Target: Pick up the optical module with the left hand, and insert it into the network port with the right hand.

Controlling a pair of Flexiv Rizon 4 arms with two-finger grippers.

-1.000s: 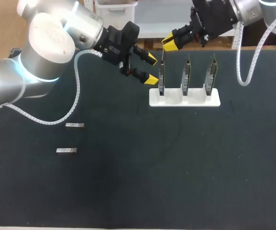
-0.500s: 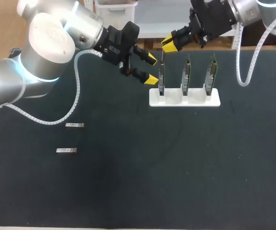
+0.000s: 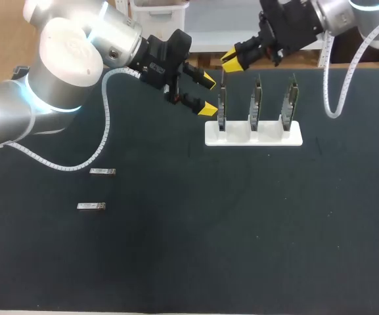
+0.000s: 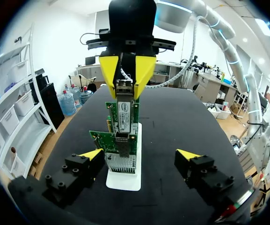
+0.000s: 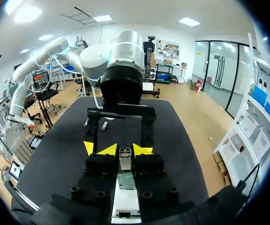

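Observation:
My right gripper [image 3: 232, 60] is shut on a silver optical module [image 3: 223, 76], held upright over the leftmost of three green network cards [image 3: 221, 105] in a white stand [image 3: 268, 136]. In the left wrist view the module [image 4: 124, 103] hangs from the right gripper's yellow fingers [image 4: 110, 75], its lower end at the card's port [image 4: 121, 146]; how deep it sits is unclear. My left gripper [image 3: 207, 94] stands open just left of that card, with nothing between its fingers [image 4: 91, 154]. In the right wrist view the module [image 5: 125, 158] sits between my right gripper's [image 5: 125, 150] tips.
Two more optical modules [image 3: 102, 172] [image 3: 91, 206] lie flat on the dark table at the left. The other two cards [image 3: 256, 102] [image 3: 290, 102] stand to the right in the stand. My left arm's white cable [image 3: 104, 131] loops over the table.
The right gripper with the module has barely moved in the head view. The left arm has kept still and open.

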